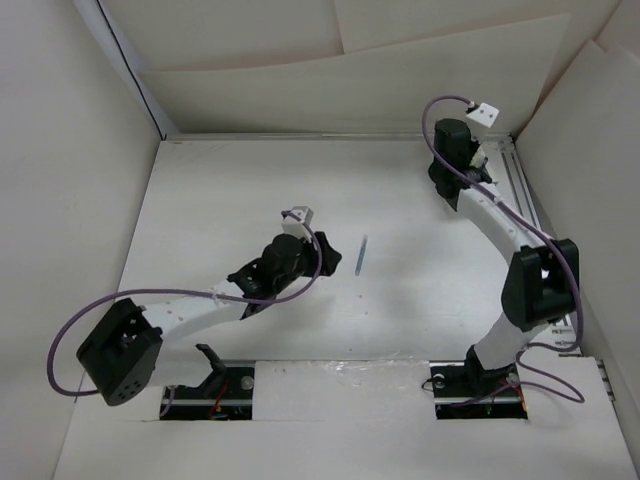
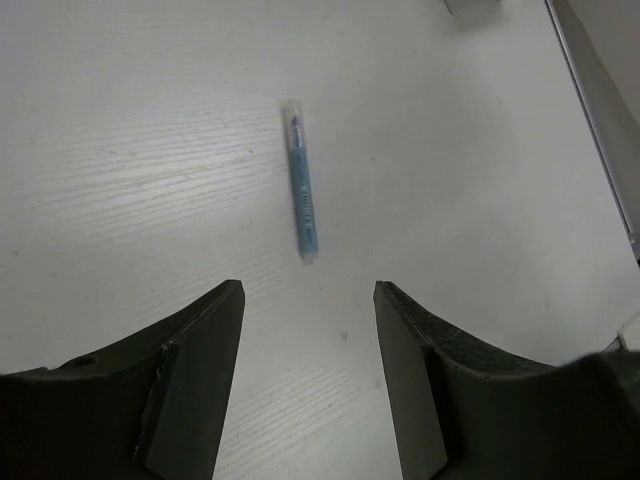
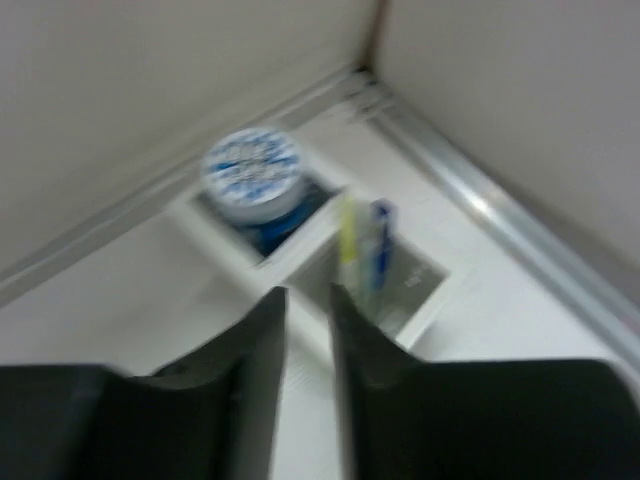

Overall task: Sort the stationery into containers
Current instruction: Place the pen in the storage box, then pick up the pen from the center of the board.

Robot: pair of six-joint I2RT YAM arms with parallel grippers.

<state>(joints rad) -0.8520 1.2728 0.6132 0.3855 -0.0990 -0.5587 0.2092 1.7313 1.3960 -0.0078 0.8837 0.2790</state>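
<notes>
A short light-blue stick [image 2: 303, 180] lies on the white table just ahead of my left gripper [image 2: 308, 287], which is open and empty; both show in the top view, stick [image 1: 360, 255] and gripper [image 1: 326, 250]. My right gripper [image 3: 308, 292] hangs over the white organizer box [image 3: 300, 245] in the far right corner, its jaws a narrow gap apart with nothing between them. A blue-and-white roll [image 3: 252, 170] sits in the left compartment. A pale-yellow stick [image 3: 347, 240] and a dark blue pen [image 3: 381, 240] stand in the right compartment. This view is blurred.
White walls close in the table at the back and sides. A metal rail [image 1: 522, 195] runs along the right edge. In the top view the right arm [image 1: 500, 220] hides the organizer. A bit of a white thing [image 2: 470, 8] shows at the top edge of the left wrist view.
</notes>
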